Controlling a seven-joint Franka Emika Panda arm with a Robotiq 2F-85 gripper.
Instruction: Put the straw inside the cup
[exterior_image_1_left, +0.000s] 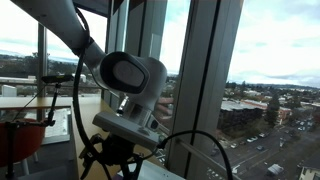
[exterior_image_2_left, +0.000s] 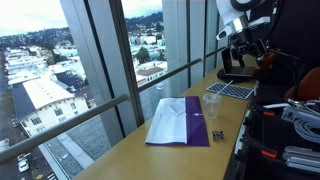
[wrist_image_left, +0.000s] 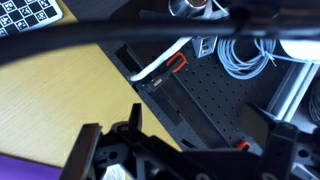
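A clear plastic cup (exterior_image_2_left: 211, 104) stands upright on the wooden table (exterior_image_2_left: 160, 155), next to a white sheet with a purple edge (exterior_image_2_left: 178, 122). I cannot make out the straw in any view. My gripper (exterior_image_2_left: 244, 44) hangs high above the far end of the table, well beyond the cup. In the wrist view the gripper (wrist_image_left: 200, 122) has its two dark fingers spread wide with nothing between them. It looks down on a black perforated board (wrist_image_left: 215, 95) beside the table edge.
A checkerboard card (exterior_image_2_left: 232, 90) lies past the cup and also shows in the wrist view (wrist_image_left: 28, 14). A small dark object (exterior_image_2_left: 217, 135) lies by the purple edge. Coiled cables (wrist_image_left: 245, 55) and equipment crowd the black board. Tall windows (exterior_image_2_left: 90, 70) run along the table. The arm's joint (exterior_image_1_left: 130, 75) fills an exterior view.
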